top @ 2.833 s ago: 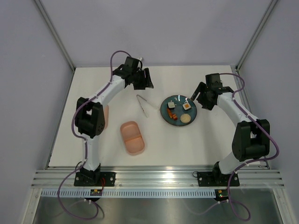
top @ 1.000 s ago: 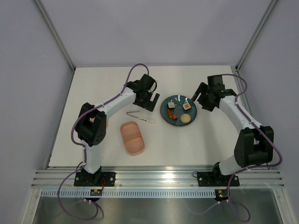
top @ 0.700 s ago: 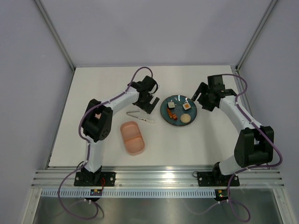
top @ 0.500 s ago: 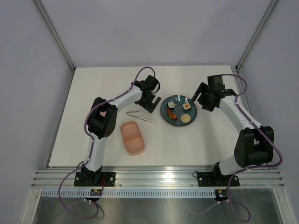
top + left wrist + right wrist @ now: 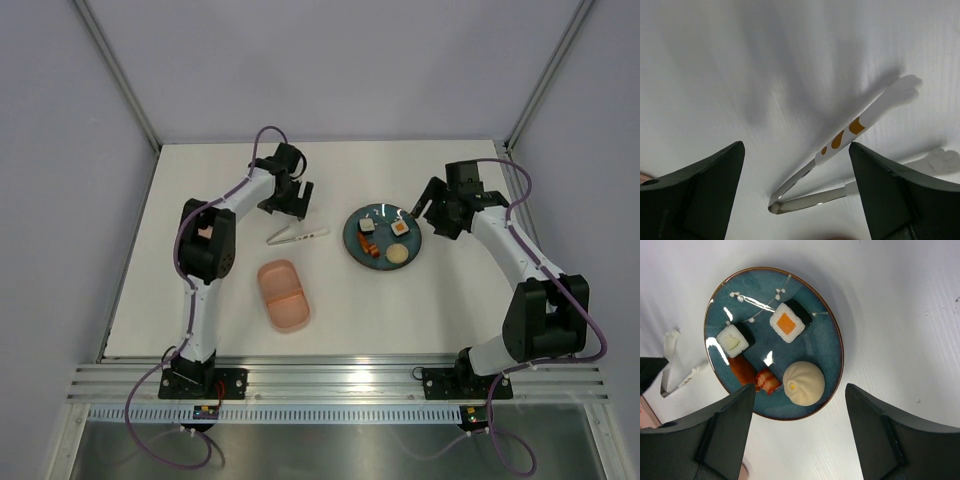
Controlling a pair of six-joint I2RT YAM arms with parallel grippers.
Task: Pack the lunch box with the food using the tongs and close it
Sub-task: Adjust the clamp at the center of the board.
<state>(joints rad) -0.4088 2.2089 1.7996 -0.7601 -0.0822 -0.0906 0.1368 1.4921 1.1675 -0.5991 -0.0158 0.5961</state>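
- Both fingers of our left gripper point(image 5: 796, 150) are spread wide, and they hold nothing.
- Right under them lie the tongs point(image 5: 840, 140), flat on the table point(image 5: 400, 300). Only part of them sits between the two fingers, and they do not touch either one. The paw-shaped tips point away from the joined end.
- We think the tongs are light, thin and springy. They look smooth, so they may slide or spin if we bump them.
- We think the best place to hold is across both arms, about halfway along. Then one squeeze will shut the tips.
- Our right gripper point(image 5: 800, 389) has its fingers wide apart too, with nothing in them. It hangs over the dark teal plate point(image 5: 820, 355).
- On the plate sit two rice rolls point(image 5: 787, 322), red sausage bits point(image 5: 742, 371) and a round bun point(image 5: 803, 383). They look small and soft, so we think a gentle pinch is enough.
- The pink lunch box point(image 5: 284, 295) lies open on the table, nearer to us than the tongs and apart from them. It looks empty.
- The table is white and smooth. Pale walls stand around it, and a metal rail runs along the near edge.
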